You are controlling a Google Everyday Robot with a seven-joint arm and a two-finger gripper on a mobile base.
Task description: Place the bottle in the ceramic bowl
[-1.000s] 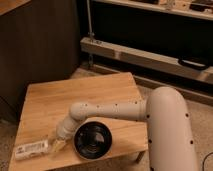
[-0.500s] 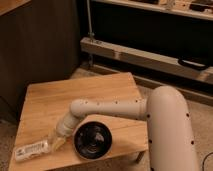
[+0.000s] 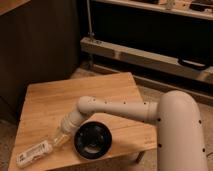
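Observation:
A small clear bottle (image 3: 33, 153) with a whitish label lies on its side near the front left corner of the wooden table (image 3: 50, 102). My gripper (image 3: 56, 139) reaches down at a slant from the white arm (image 3: 120, 108) and is shut on the bottle's right end, low over the tabletop. The glossy black ceramic bowl (image 3: 93, 141) sits right beside the gripper on its right, near the table's front edge, with nothing in it.
The table's front and left edges run close to the bottle. My large white arm base (image 3: 180, 135) stands at the right. A dark cabinet (image 3: 45, 45) and a low shelf unit (image 3: 150, 55) stand behind the table.
The gripper has closed on the bottle's right end. The arm has shifted a little and the bottle has turned slightly; the bowl has hardly shifted.

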